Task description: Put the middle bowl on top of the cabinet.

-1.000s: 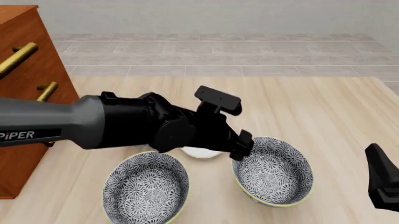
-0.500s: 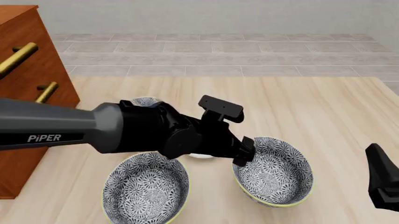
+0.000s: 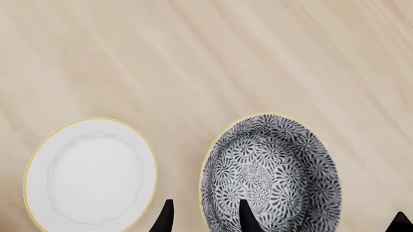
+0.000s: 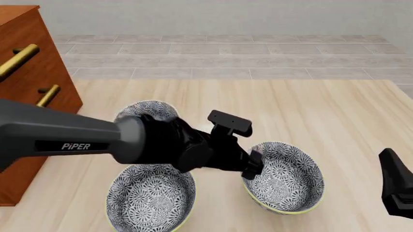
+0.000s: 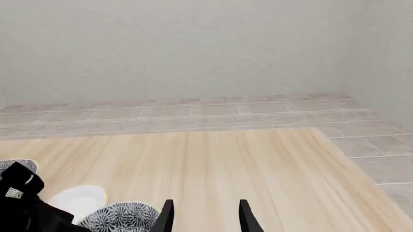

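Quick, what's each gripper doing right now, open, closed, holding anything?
Left gripper: open, holding nothing, fingers straddling the rim of a patterned bowl.
Right gripper: open, holding nothing, over bare table.

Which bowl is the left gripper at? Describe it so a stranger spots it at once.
Start at the cabinet on the left, then cross to the right. Of the three patterned bowls, it is the right bowl, farthest from the cabinet. Only it has the open left gripper straddling its rim.
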